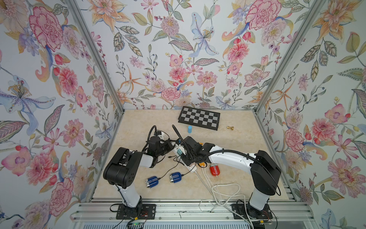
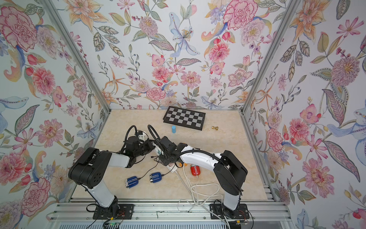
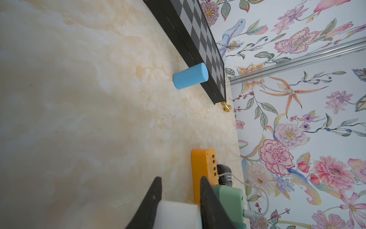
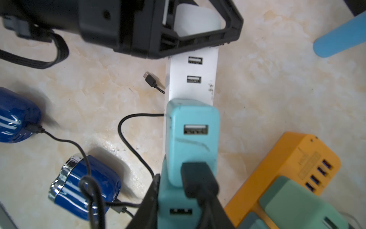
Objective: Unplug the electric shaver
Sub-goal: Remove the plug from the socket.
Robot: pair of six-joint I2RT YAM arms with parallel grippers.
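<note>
Two electric shavers, both blue, lie on their sides on the desk [image 1: 237, 142], near and left of the white power strip [image 4: 193, 85]. The left blue shaver [image 1: 152, 181] and the right blue shaver [image 1: 175, 177] are just apart. Each has its long axis running left to right, slightly tilted, with the chrome head pointing left and the cable end pointing right and a little far. A thin black cable [image 4: 59, 140] leaves each cable end and runs toward the strip; which cable ends where cannot be told. One loose black USB plug [image 4: 150, 79] lies on the desk just left of the strip, in no port.

The strip runs diagonally from far left to near right. The left tool [image 3: 180, 178] is clamped on its far end, and the white block fills the gap between the fingers. Two teal adapters sit on the strip, one after the other. The far teal adapter [image 4: 193, 142] shows an empty USB port. The right tool [image 4: 177, 178] comes down from the right with a finger on each side of the near teal adapter [image 4: 178, 200], closed on it.

An orange power strip [image 4: 287, 164] lies just right of the white one. A red shaver [image 1: 214, 170] lies near it, its long axis near to far, trailing a white cable. Far back are a chessboard [image 1: 199, 118], a blue cylinder [image 1: 189, 129] and a small brass piece [image 1: 230, 128].
</note>
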